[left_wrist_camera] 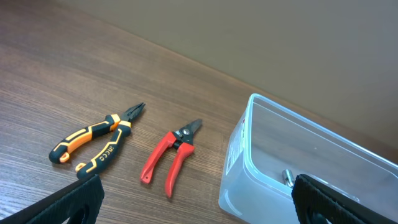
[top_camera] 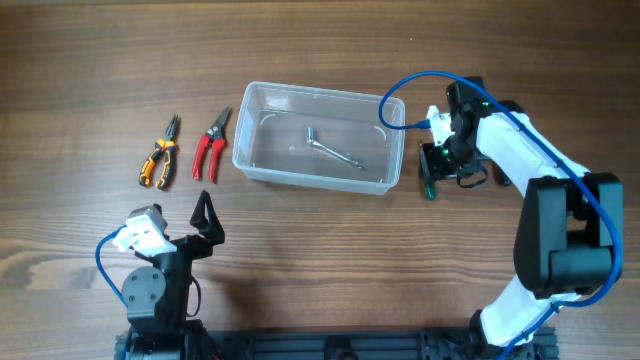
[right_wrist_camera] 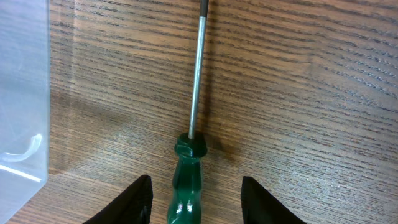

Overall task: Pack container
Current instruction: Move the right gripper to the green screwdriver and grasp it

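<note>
The clear plastic container (top_camera: 383,172) stands at the table's middle and holds a metal socket wrench (top_camera: 331,150); it also shows in the left wrist view (left_wrist_camera: 249,162) and the right wrist view (right_wrist_camera: 22,81). A green-handled screwdriver (right_wrist_camera: 188,180) lies on the table to the right of the container (top_camera: 430,187). My right gripper (right_wrist_camera: 194,208) is open, its fingers on either side of the green handle without touching it. My left gripper (left_wrist_camera: 199,199) is open and empty near the table's front left, apart from the tools.
Orange-and-black pliers (top_camera: 158,160) and red-handled cutters (top_camera: 211,148) lie left of the container; both show in the left wrist view, pliers (left_wrist_camera: 93,146) and cutters (left_wrist_camera: 171,155). A blue cable (top_camera: 400,95) loops over the container's right end.
</note>
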`<state>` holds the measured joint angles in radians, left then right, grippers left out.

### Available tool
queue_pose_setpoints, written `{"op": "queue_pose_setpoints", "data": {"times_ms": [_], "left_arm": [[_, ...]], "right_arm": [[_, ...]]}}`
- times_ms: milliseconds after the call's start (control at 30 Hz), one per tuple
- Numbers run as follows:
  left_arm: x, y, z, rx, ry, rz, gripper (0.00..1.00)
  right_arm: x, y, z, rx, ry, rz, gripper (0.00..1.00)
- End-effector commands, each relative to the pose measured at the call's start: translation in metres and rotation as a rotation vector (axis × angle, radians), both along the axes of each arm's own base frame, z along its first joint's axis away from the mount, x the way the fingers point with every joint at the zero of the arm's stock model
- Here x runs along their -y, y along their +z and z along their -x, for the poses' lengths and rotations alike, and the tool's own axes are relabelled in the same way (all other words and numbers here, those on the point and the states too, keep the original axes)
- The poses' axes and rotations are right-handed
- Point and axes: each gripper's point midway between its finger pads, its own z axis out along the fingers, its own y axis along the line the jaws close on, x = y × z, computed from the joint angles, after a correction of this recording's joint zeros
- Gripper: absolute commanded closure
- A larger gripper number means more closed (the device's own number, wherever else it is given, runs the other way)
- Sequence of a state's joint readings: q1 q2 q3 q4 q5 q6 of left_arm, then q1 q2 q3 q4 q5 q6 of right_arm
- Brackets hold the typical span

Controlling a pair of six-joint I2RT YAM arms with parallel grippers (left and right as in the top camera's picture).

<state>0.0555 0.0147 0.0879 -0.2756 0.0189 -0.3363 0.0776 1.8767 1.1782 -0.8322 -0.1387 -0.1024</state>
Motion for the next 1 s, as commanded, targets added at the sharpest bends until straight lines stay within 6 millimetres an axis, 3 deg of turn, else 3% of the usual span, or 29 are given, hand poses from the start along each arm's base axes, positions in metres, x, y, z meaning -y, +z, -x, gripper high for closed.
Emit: {"op": "queue_pose_setpoints", "data": {"times_ms": [0, 133, 267, 367, 400, 500, 567, 733, 800, 833, 900, 967], "left_arm": [[-0.004, 0.000, 0.000, 0.005, 0.020, 0.010, 0.00], [-0.004, 0.000, 0.000, 0.005, 0.020, 0.010, 0.00], [-0.004, 0.000, 0.000, 0.005, 0.020, 0.010, 0.00], [-0.004, 0.000, 0.000, 0.005, 0.020, 0.010, 0.00], [-0.004, 0.000, 0.000, 0.005, 0.020, 0.010, 0.00], [-0.004, 0.000, 0.000, 0.005, 0.020, 0.010, 0.00], [-0.004, 0.000, 0.000, 0.005, 0.020, 0.010, 0.00], [-0.004, 0.000, 0.000, 0.005, 0.020, 0.010, 0.00], [-0.004, 0.000, 0.000, 0.005, 0.020, 0.010, 0.00], [-0.004, 0.000, 0.000, 0.005, 0.020, 0.010, 0.00], [-0.004, 0.000, 0.000, 0.005, 0.020, 0.010, 0.00], [-0.004, 0.000, 0.000, 0.005, 0.020, 0.010, 0.00]], "right_arm": [[-0.001, -0.004, 0.003, -0.012, 0.007, -0.014, 0.50], [-0.001, -0.005, 0.004, -0.016, 0.010, -0.014, 0.46], [0.000, -0.025, 0.016, -0.024, 0.010, -0.013, 0.45], [0.000, -0.029, 0.020, -0.027, 0.009, -0.013, 0.47], [0.001, -0.029, 0.020, -0.027, 0.009, -0.013, 0.51], [0.000, -0.029, 0.020, -0.029, 0.010, -0.013, 0.82], [0.001, -0.029, 0.022, -0.035, 0.010, -0.013, 0.96], [-0.002, -0.024, 0.022, -0.042, 0.024, -0.026, 0.96], [-0.005, -0.010, 0.013, -0.026, 0.026, -0.040, 0.96], [-0.006, 0.022, -0.004, 0.040, 0.051, -0.043, 0.96], [-0.007, 0.048, -0.016, 0.105, 0.054, -0.045, 0.96], [-0.008, 0.088, -0.033, 0.215, 0.056, -0.050, 0.96]]}}
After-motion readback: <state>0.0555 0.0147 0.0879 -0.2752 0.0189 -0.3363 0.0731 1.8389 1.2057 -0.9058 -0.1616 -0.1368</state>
